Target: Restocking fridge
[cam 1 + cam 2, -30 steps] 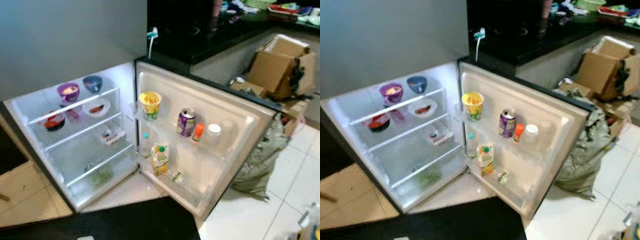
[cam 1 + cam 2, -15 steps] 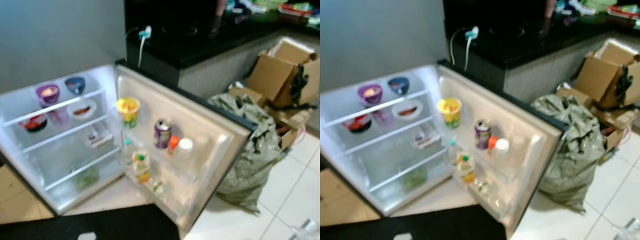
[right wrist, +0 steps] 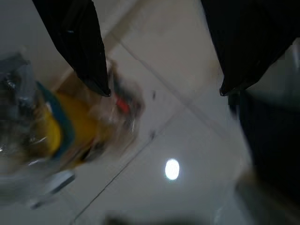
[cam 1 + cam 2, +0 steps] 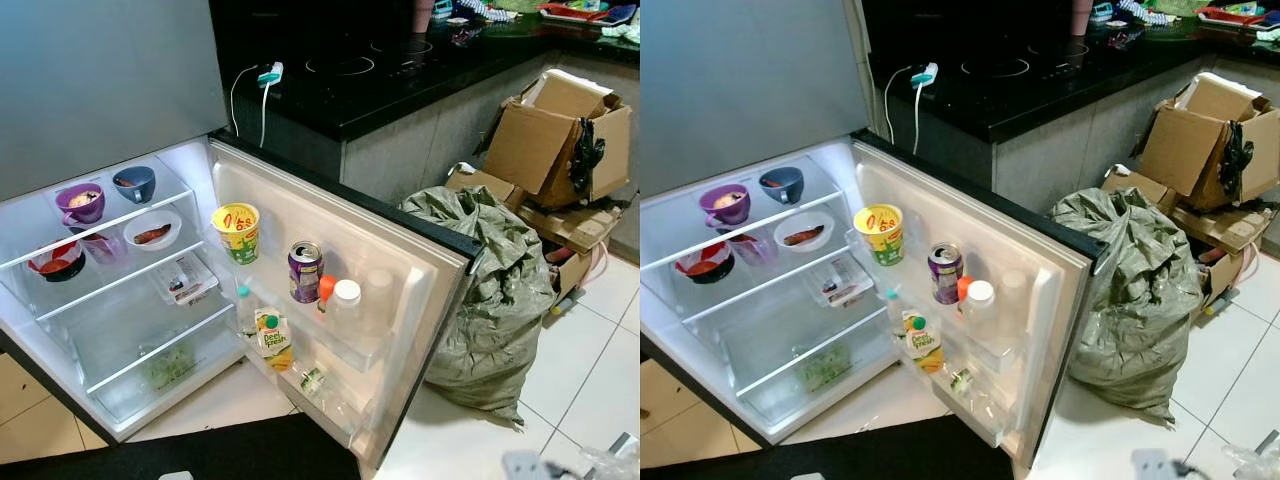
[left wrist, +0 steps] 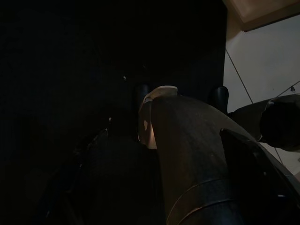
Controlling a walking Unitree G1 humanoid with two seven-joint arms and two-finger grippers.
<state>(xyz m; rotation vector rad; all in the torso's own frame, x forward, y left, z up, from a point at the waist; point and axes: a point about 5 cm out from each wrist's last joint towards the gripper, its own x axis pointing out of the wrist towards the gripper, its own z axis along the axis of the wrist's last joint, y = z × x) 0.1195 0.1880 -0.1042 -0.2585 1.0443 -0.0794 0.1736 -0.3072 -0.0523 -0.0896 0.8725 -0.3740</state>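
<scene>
Fridge (image 4: 60,330) stands open low before the robot, lit inside, its door (image 4: 400,270) swung wide toward the floor tiles. On the top shelf sit a purple cup (image 4: 80,202) and a blue bowl (image 4: 134,183); the shelf below carries a red bowl (image 4: 55,262) at its left edge and a white dish (image 4: 152,231) near its right edge. The door's upper rack holds a yellow cup (image 4: 237,231), a purple can (image 4: 304,271) and a white-capped bottle (image 4: 345,305); a juice carton (image 4: 270,334) stands in the lower rack. Just beside the door slumps a grey-green sack (image 4: 495,290), with cardboard boxes (image 4: 560,140) behind it. The right hand (image 3: 159,89) hangs open over the tiles above a blurred yellow packet (image 3: 61,131). The left wrist view is too dark to tell the left hand's state.
</scene>
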